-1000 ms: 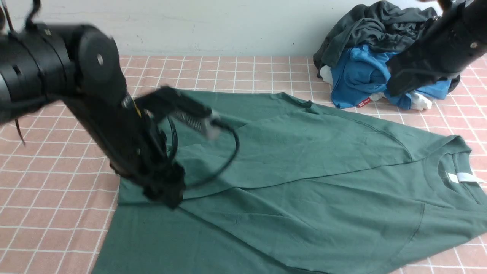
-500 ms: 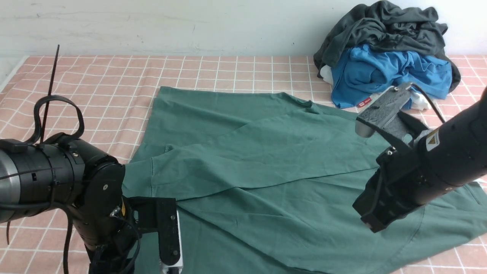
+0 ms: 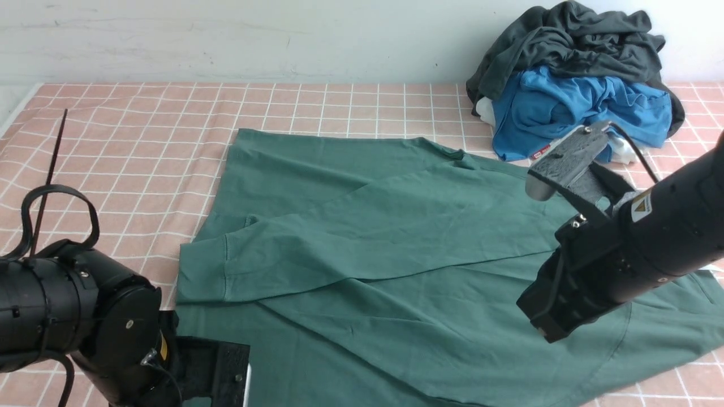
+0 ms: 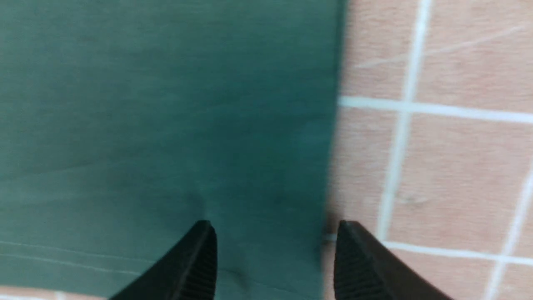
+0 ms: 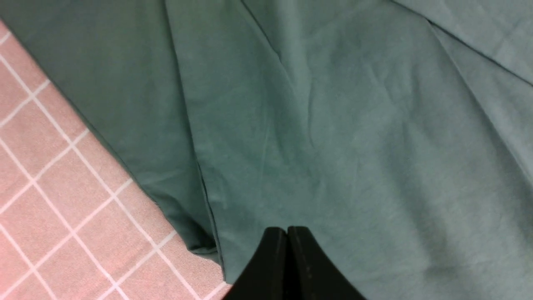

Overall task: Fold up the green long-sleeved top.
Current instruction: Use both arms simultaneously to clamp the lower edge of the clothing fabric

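Since the left arm (image 3: pixel 73 316) drew back from the middle of the cloth over the last second, the front view has opened up. The large dark-green cotton long-sleeved top (image 3: pixel 407 254) lies flat on the pink checked tablecloth (image 3: pixel 141 141), with one sleeve laid slantwise across its body. That sleeve fold looks finished. The left arm now sits low at the near left corner of the garment. The right arm (image 3: pixel 650 249) has come down from over the pile of clothes at the far right, a bright blue garment (image 3: pixel 565 107) under a charcoal-grey one (image 3: pixel 565 39). It hangs over the collar end of the top and hides the neck.

Left wrist view: the left gripper (image 4: pixel 272 233) stands wide, holding nothing. One finger (image 4: pixel 200 262) is over green cloth near the hem stitching. The other is at the side edge, over tablecloth. Contact cannot be told; the frame is blurred.

Right wrist view: the right gripper (image 5: pixel 287 231) has its jaws pressed together with nothing between them. It is over the top near a seam, just inside the cloth's edge.

Judgement: both arms appear to be lining up on the near edge for the next fold. The right would have to open before it could pinch anything.
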